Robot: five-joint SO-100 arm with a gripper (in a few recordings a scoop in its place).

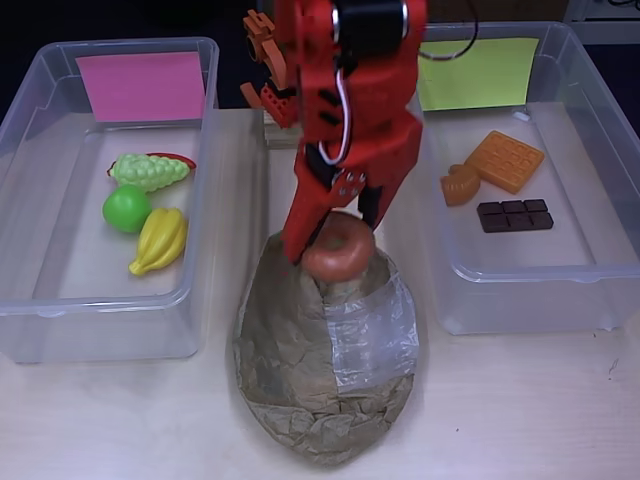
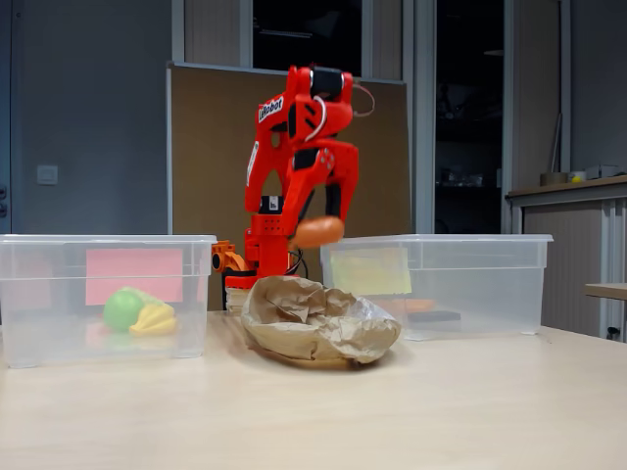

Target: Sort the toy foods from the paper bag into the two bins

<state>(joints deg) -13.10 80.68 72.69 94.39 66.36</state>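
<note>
With fruit already in the clear pink-sheeted left bin [image 1: 40,200] and sweets in the yellow-green-sheeted right bin [image 1: 600,160], the red gripper [image 1: 335,245] pinches the brown toy donut [image 1: 338,248] just above the crumpled brown paper bag [image 1: 300,370], likely the last piece.

Brown board [image 2: 211,176] behind pale table [image 2: 470,411], possibly dark windows.

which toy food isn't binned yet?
The donut, held in the gripper above the paper bag. All others lie in the pink-sheet bin or yellow-green-sheet bin.
</note>
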